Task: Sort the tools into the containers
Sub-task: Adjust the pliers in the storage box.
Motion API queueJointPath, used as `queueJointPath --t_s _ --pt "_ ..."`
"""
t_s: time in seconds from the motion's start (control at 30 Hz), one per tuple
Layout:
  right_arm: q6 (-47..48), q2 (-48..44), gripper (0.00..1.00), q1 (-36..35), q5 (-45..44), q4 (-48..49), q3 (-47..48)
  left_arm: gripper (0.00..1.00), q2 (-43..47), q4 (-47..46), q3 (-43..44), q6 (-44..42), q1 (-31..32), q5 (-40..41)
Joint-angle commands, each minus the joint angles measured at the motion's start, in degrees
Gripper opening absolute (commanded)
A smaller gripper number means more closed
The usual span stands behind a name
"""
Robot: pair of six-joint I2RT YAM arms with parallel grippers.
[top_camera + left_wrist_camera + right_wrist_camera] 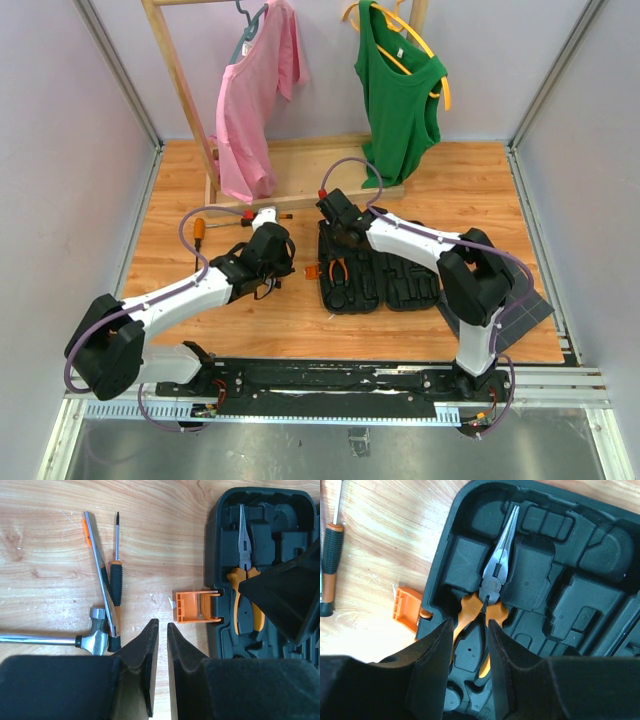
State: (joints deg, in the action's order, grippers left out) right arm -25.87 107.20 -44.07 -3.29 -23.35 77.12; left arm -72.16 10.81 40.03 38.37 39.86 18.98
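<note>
The black case (400,290) lies open on the wooden table, its orange latch (192,606) sticking out to the left. Orange-handled pliers (495,570) rest in a moulded slot of the left half. My right gripper (470,625) is part open around their handles from above. My left gripper (162,625) hovers over bare wood just left of the latch, its jaws a narrow gap apart with nothing between them. Left of it lie a hammer (95,637), a black-and-orange screwdriver (116,582) and a slim silver tool (102,575). Another orange-handled screwdriver (200,230) lies further left.
A wooden clothes rack stands at the back with a pink shirt (255,100) and a green top (400,90). A dark grey flat tray (525,310) lies right of the case, partly under my right arm. Grey walls close in both sides.
</note>
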Motion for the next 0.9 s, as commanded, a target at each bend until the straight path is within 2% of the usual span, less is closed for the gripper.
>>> queueJointPath --t_s 0.0,0.63,0.87 --pt "0.4 1.1 0.35 -1.0 -3.7 -3.8 1.9 0.17 1.6 -1.9 -1.2 -0.5 -0.5 0.7" --pt "0.7 5.8 0.33 -1.3 -1.6 -5.0 2.0 0.16 1.2 -2.4 -1.8 -0.4 -0.8 0.0" --pt "0.4 8.8 0.33 -1.3 0.3 -5.3 -0.8 0.16 0.8 -2.5 -1.7 -0.3 -0.9 0.0"
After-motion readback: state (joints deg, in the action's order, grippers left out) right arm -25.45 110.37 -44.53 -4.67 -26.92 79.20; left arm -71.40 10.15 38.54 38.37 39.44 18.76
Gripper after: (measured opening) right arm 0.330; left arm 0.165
